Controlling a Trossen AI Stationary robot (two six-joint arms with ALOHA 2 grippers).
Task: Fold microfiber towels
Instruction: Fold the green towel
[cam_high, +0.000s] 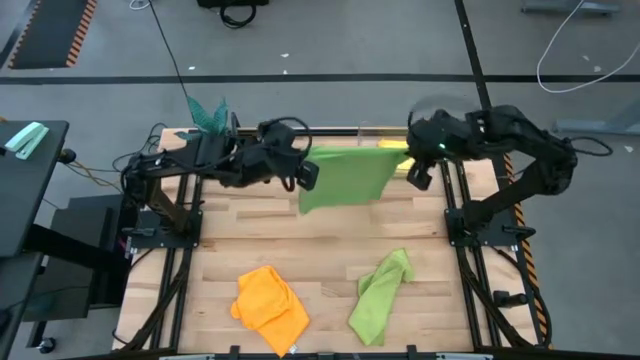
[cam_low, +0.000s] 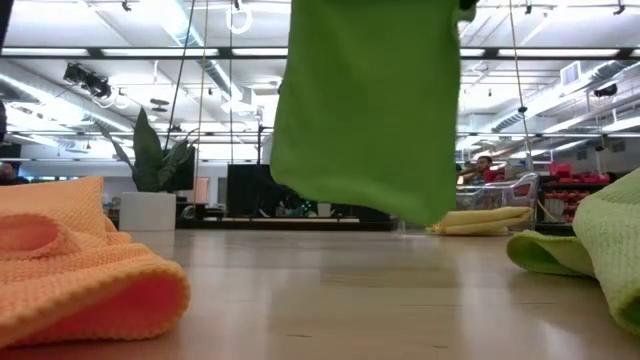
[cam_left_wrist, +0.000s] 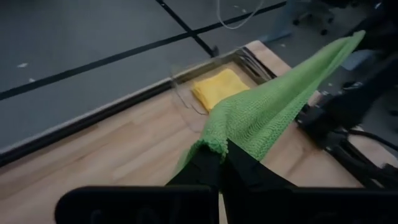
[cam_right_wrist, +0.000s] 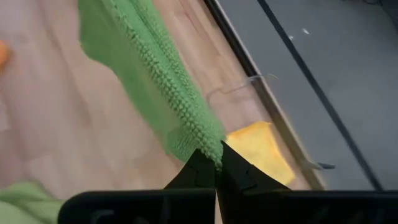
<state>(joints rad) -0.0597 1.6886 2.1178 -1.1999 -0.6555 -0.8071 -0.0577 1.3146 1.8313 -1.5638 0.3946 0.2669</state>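
Observation:
A lime green towel hangs between my two grippers above the table's far middle; in the low view it hangs as a flat sheet, its lower edge off the wood. My left gripper is shut on its left upper corner and my right gripper is shut on its right upper corner. A yellow towel lies folded flat at the far edge, behind the hanging one. An orange towel and a second lime green towel lie crumpled near the front edge. My left gripper pinches the towel's corner between its two fingers. The upper edge runs from there toward the right arm, and the cloth hangs below, clear of the table. My right gripper pinches the opposite upper corner between its two fingers. The cloth stretches away toward the left arm and hangs down, lifted clear of the table.
A teal leafy plant in a white pot stands at the far left corner. Bare wood lies in the table's middle, between the hanging towel and the two crumpled ones. Black frame rails run along both side edges.

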